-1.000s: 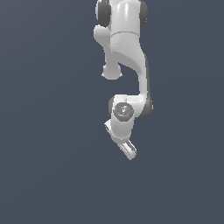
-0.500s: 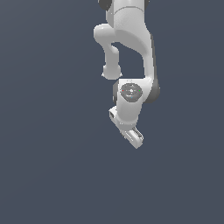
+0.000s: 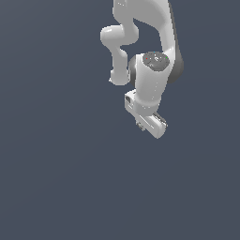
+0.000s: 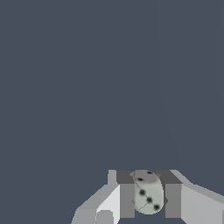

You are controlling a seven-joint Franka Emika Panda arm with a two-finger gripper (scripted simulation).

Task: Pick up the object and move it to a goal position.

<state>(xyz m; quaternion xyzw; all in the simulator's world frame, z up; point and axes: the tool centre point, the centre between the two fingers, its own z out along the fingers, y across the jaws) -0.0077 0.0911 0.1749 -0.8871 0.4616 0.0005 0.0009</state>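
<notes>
Since a second ago, the white robot arm (image 3: 150, 70) has turned its wrist, and the flat hand block now sits higher in the exterior view and nearer that view's right. Its gripper (image 4: 148, 199) is squeezed shut on the object (image 4: 148, 193), which sits right between the two grey fingers (image 4: 127, 199), touching both. In the wrist view the object is a small pale roundish lump with dark dots on it, a bit like a die. It looks a little longer one way than the other, and that long way runs along the fingers, out from the hand. No letters, numbers or brand marks can be read on it or on the arm. In the exterior view only a tiny pale bit (image 3: 140, 125) shows under the hand, too small to make out. All around is plain dark blue-grey.
</notes>
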